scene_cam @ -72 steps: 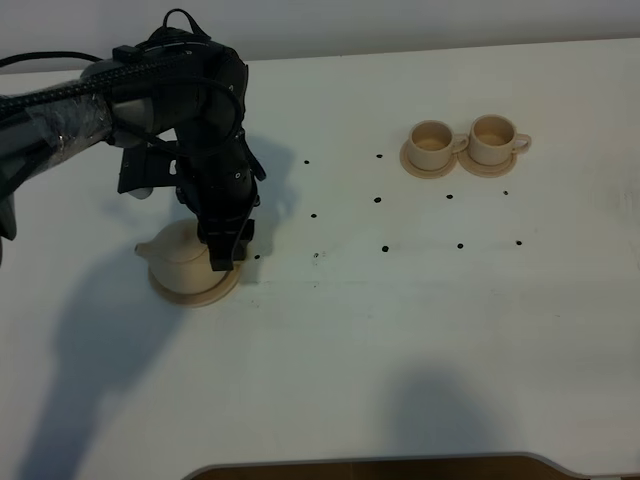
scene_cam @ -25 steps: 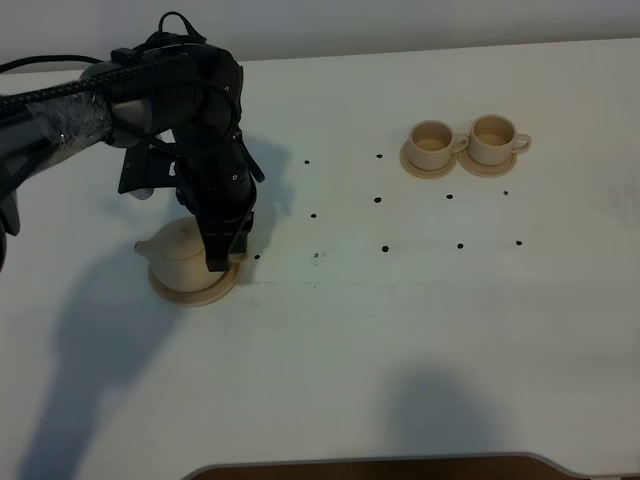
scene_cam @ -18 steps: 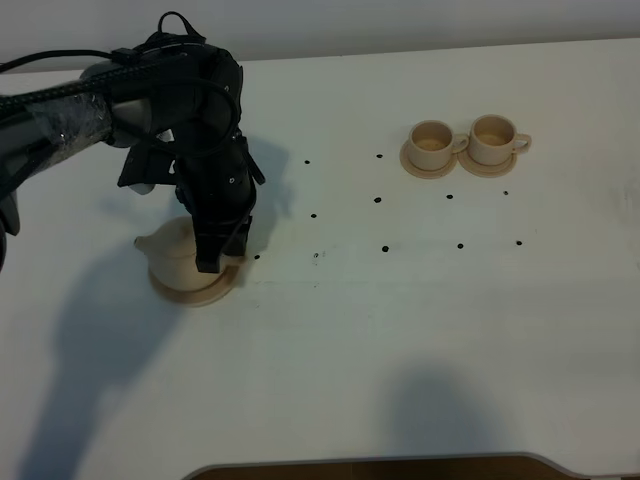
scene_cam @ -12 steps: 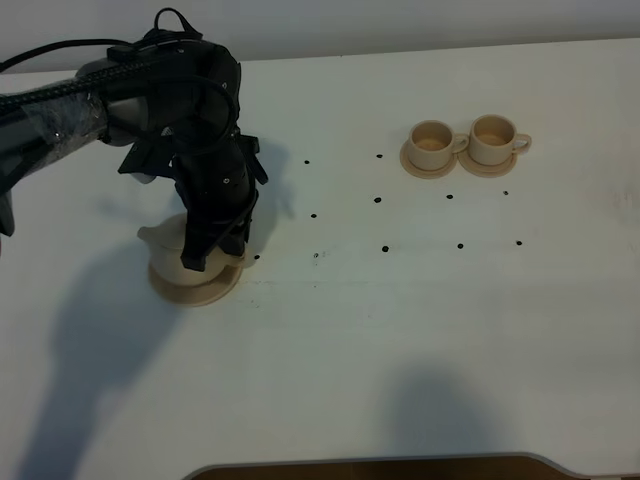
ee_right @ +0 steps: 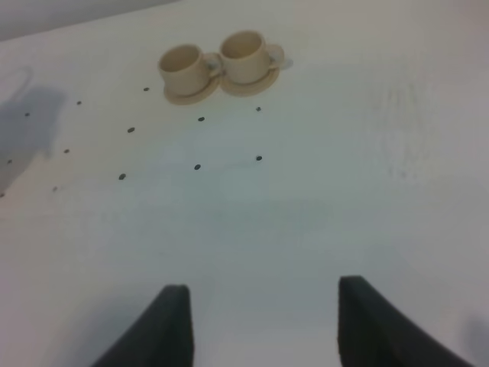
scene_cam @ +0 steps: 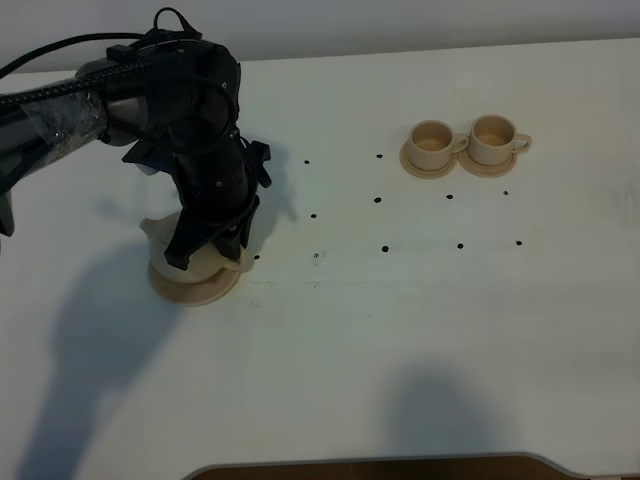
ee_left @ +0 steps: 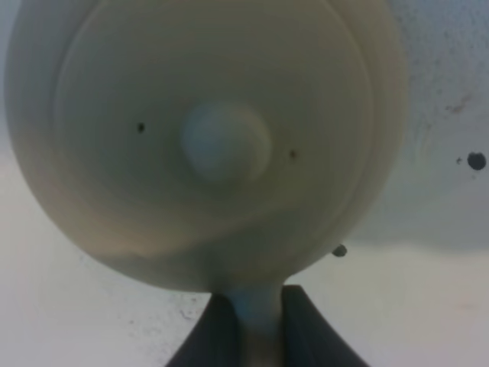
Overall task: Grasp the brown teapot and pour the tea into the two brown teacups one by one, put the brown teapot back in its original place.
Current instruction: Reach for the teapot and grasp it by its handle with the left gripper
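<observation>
Still on flat round saucer [scene_cam: 195, 290]: squat, smooth ceramic teapot [ee_left: 221, 145], loop handle pinched between closed jaws of left gripper [ee_left: 258, 325]. Right gripper [ee_right: 263, 321] gaping, empty; two glazed cups [ee_right: 243, 55] well ahead of it on dotted table [scene_cam: 400, 330].

In the high view the left arm [scene_cam: 200, 150] hides the lid, handle and most of the brown teapot [scene_cam: 160, 232], and the left wrist view shows it blurred and cut off at the edge.
</observation>
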